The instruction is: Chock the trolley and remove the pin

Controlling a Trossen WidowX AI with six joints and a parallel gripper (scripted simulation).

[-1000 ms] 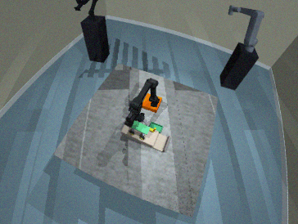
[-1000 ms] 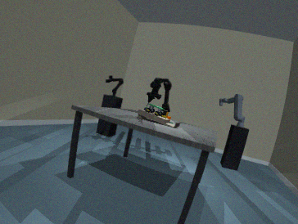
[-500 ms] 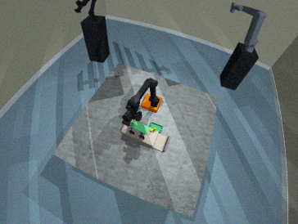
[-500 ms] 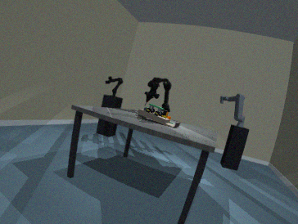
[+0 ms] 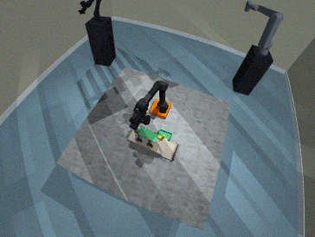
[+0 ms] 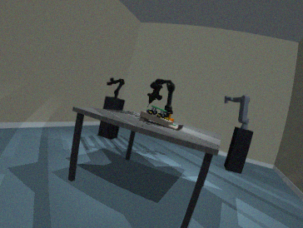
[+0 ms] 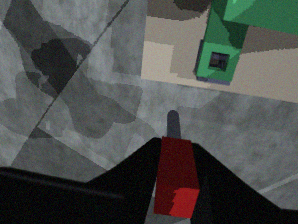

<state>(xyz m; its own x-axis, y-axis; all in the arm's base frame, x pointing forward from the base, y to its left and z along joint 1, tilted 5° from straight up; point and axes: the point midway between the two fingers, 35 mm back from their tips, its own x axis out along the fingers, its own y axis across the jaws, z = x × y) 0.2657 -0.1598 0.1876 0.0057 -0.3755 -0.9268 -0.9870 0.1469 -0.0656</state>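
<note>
Red-headed and grey-shafted, the pin (image 7: pixel 176 175) is gripped by its head between the fingers of the gripper (image 5: pixel 135 123) (image 6: pixel 150 102) (image 7: pixel 173 148), which stand closed down to the width of that head. In the wrist view, the pin's shaft points away from the fingers, its tip bare against the grey table (image 5: pixel 190 190) (image 6: pixel 125 121) (image 7: pixel 100 107) in the background. The pin is out of its seat: ahead of the tip, and apart from it, a green block (image 7: pixel 216 64) with a dark square opening stands at the edge of the pale ramp (image 5: pixel 169 150) (image 6: pixel 160 121) (image 7: pixel 160 55).

The green trolley (image 5: pixel 148 134) (image 6: pixel 159 108) (image 7: pixel 265 12) stands on the ramp near the gripper, its dark wheels visible along the near side in the exterior view. A small patch of yellow, the chock (image 5: pixel 162 137), shows by the trolley's end in the top view; whether it touches a wheel cannot be told at this size.

Just beside the ramp, on the side of the arm's orange base (image 5: pixel 155 113) (image 6: pixel 171 117), lies the green tray (image 5: pixel 170 132). The pin is outside it, in the gripper's hold; the tray's inside is too small and partly hidden to read fully.
</note>
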